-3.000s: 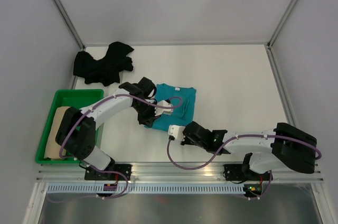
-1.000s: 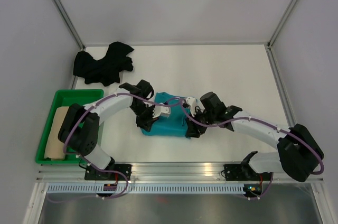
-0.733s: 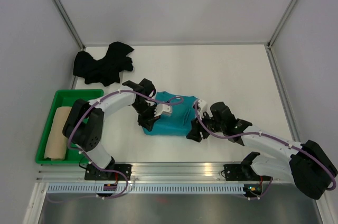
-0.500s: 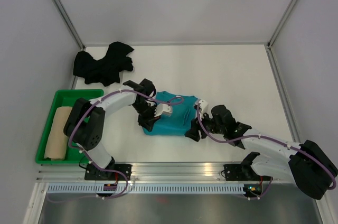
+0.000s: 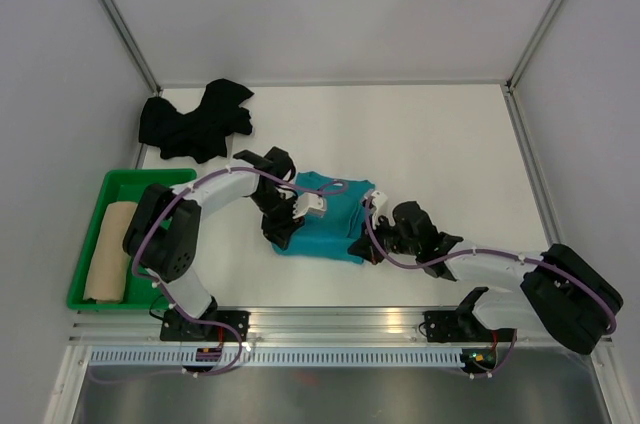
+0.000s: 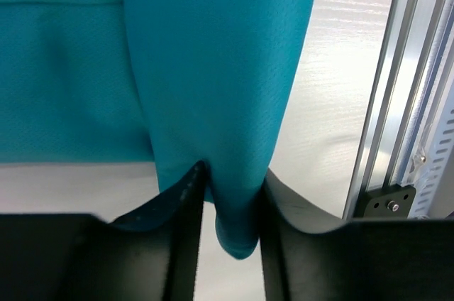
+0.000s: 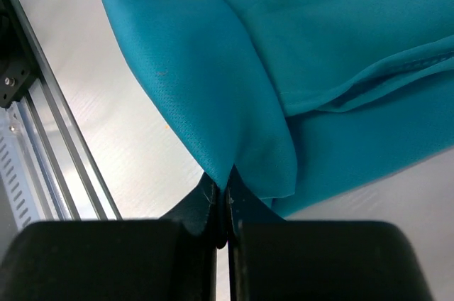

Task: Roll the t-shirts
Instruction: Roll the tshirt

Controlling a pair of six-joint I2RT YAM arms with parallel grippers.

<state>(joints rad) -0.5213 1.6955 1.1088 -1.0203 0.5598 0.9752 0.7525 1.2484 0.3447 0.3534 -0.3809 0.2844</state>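
White table [image 5: 430,144] carries teal t-shirt [image 5: 325,229] near front centre, left gripper [image 6: 234,205] opening and right gripper [image 7: 225,198] clamped on its near edge; cloth seems light, floppy, so edge corners suit gripping.

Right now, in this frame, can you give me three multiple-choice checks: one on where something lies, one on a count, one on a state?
1. Where does the beige-tan cloth t-shirt lie?
A. in the green plastic tray
B. on an arm's base
C. against the rear wall

2. How many t-shirts are in view?
A. two
B. three
C. five

3. The jaws of the right arm are:
A. wide open
B. shut on the bright teal cloth t-shirt
C. shut on nothing

Answers:
1 A, it rests within the tray's walls.
2 B, the beige-tan one, the teal one and a crumpled black cloth t-shirt.
3 B, the right wrist view shows teal cloth pinched between the jaws.
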